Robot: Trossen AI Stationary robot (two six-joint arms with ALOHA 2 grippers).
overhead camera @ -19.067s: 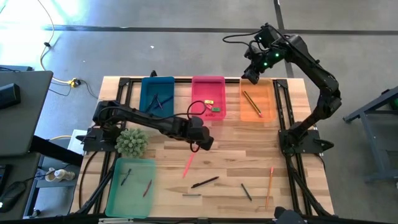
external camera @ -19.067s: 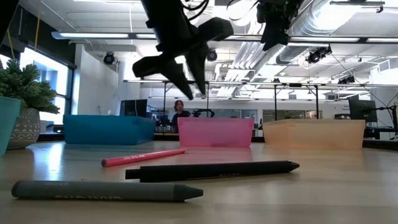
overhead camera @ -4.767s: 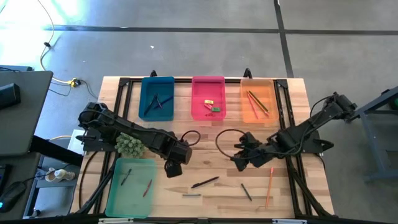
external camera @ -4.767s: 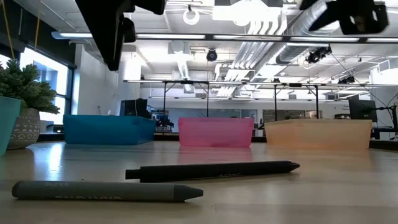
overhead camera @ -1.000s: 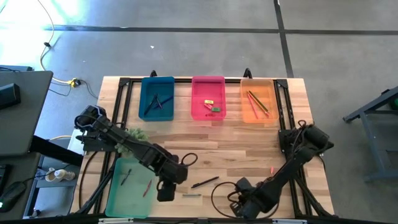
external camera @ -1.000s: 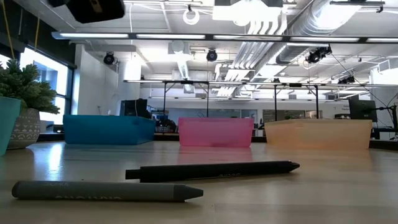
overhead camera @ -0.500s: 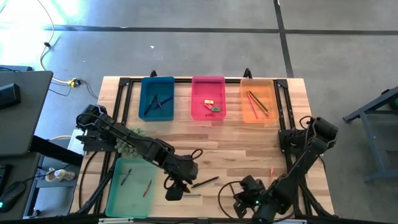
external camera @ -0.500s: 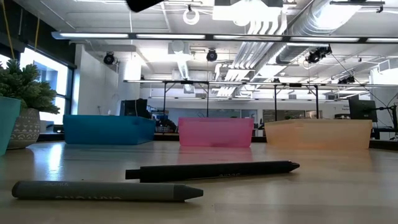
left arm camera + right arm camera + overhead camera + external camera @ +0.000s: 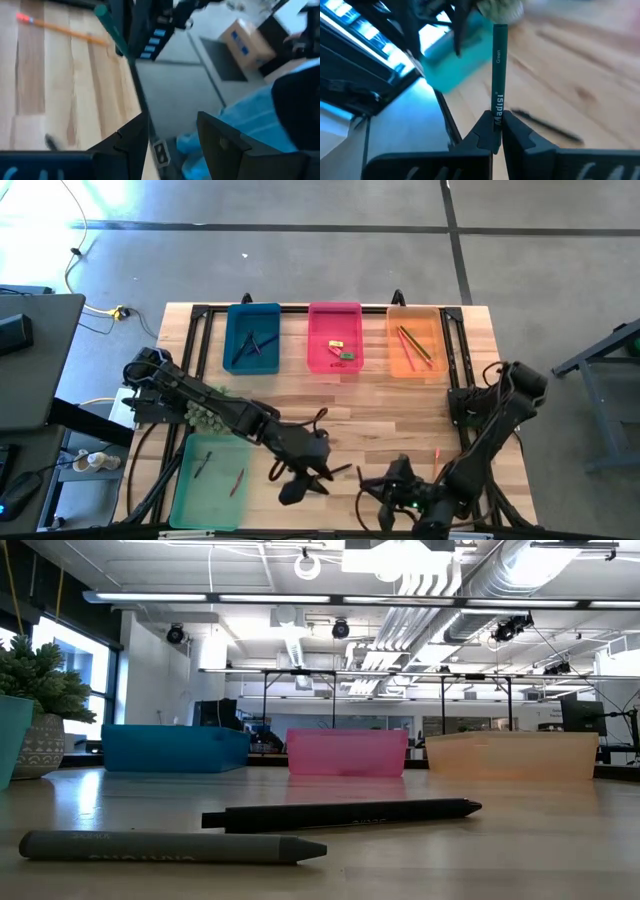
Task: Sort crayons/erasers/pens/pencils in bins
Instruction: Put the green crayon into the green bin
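Observation:
My right gripper (image 9: 496, 134) is near the table's front edge, right of centre (image 9: 378, 492), shut on a dark green pencil (image 9: 498, 70). My left gripper (image 9: 172, 132) hovers open beside it to the left (image 9: 303, 488), with nothing between its fingers. A black pen (image 9: 340, 814) and a grey crayon (image 9: 170, 846) lie flat on the table below it. An orange pencil (image 9: 60, 30) lies near the right edge. The blue bin (image 9: 252, 337), pink bin (image 9: 334, 337) and orange bin (image 9: 413, 340) stand along the far edge, and the green bin (image 9: 210, 480) is at the near left. My right gripper pinches the green pencil between its two fingertips (image 9: 515, 131), on the printed stretch of the shaft (image 9: 497, 116). The pencil sticks out sideways from the fingertips, roughly at right angles to them; its other end is hidden between the fingers. It is lifted clear of the table.
A potted plant (image 9: 205, 412) stands left of centre, partly under the left arm. Black frame rails run along the table's sides. The blue bin holds dark sticks, the pink one small erasers, the orange one pencils, and the green one two short sticks.
My right gripper has risen from the table near the front edge with the green pencil, rolling its wrist and tipping up from pointing down. My left gripper has moved toward the table's right and up, tipping closer to level, still open.

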